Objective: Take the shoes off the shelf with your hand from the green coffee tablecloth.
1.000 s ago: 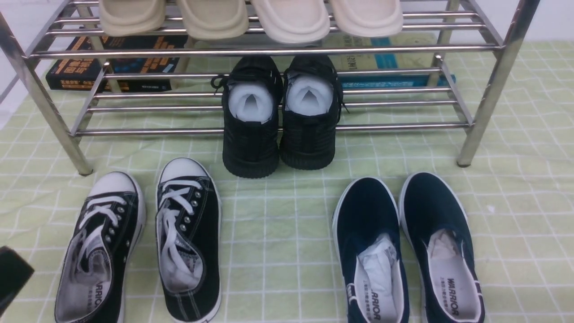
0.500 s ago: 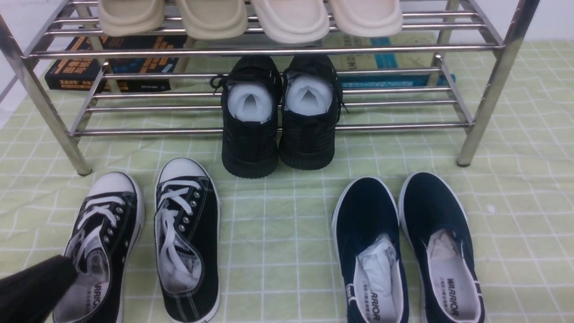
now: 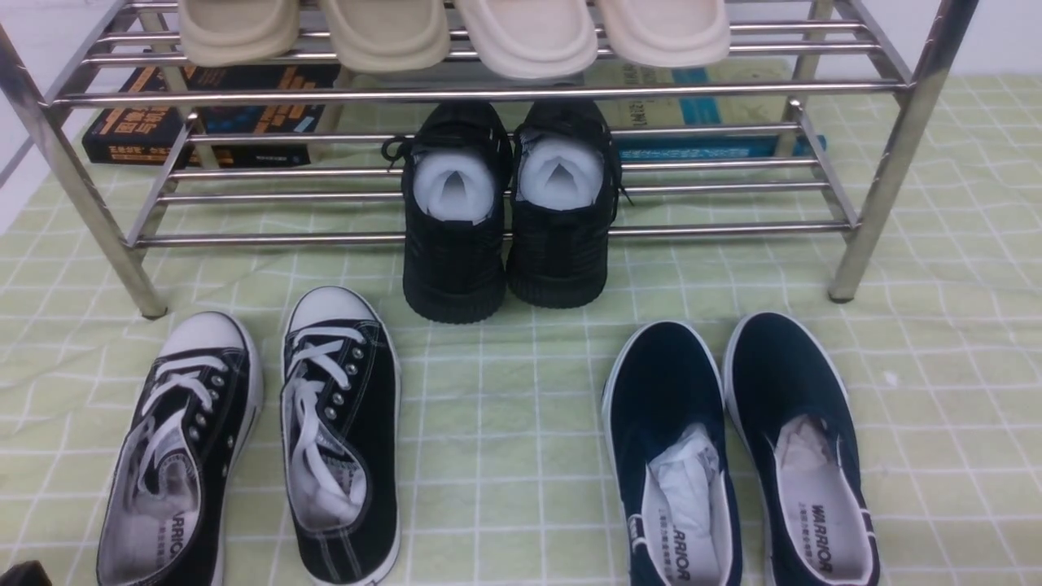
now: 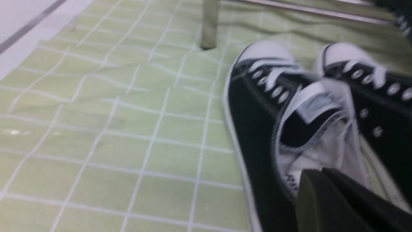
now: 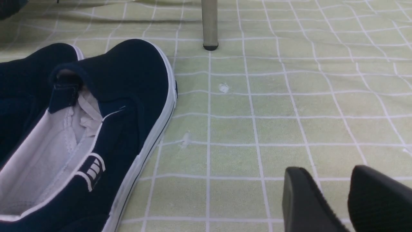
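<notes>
The shoes, black canvas lace-ups with white laces and toe caps, lie side by side on the green coffee tablecloth [image 3: 505,423] at the front left: one [image 3: 179,456] and the other [image 3: 342,439]. They lie in front of the steel shelf [image 3: 488,92], not on it. In the left wrist view my left gripper [image 4: 317,172] is shut and empty, hovering at the heel opening of the outer shoe [image 4: 254,129], with its mate [image 4: 379,96] beyond. Only a dark corner of the left gripper [image 3: 20,574] shows in front. My right gripper [image 5: 325,172] is open over bare cloth.
All-black sneakers [image 3: 505,236] stuffed with white paper hang off the shelf's lower tier. Navy slip-ons [image 3: 733,456] lie at the front right, near the right gripper [image 5: 96,129]. Beige slippers [image 3: 456,32] sit on the top tier, with books [image 3: 203,122] behind. Shelf legs [image 3: 879,187] stand on the cloth.
Half a second ago my left gripper reached over the outer sneaker's heel in the front view; it has now drawn back to the bottom-left corner. The shoes have stayed in place.
</notes>
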You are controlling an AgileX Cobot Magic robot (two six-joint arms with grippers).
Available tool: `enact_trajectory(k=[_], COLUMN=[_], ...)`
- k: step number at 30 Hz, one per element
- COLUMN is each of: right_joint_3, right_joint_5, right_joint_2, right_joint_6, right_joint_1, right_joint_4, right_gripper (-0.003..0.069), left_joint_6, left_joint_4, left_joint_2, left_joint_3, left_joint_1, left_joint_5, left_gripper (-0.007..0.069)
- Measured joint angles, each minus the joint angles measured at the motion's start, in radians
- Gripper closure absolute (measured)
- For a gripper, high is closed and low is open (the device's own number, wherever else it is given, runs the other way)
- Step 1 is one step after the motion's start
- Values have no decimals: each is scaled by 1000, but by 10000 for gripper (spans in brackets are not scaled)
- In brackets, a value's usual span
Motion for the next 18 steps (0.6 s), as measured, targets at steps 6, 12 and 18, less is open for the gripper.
enact_trajectory(k=[6, 12, 18], right_joint_3=[0, 0, 0], right_joint_5=[0, 0, 0], right_joint_2=[0, 0, 0], right_joint_6=[0, 0, 0], right_joint_1=[0, 0, 0], right_joint_4=[0, 0, 0], right_gripper=[419, 419, 419], left_joint_6=[0, 0, 0], left_joint_4=[9, 16, 19], left_joint_2=[-12, -13, -13], left_joint_3=[-2, -3, -3], left_joint_1=[-4, -101, -142], left_joint_5=[24, 30, 31], left_gripper=[590, 589, 580])
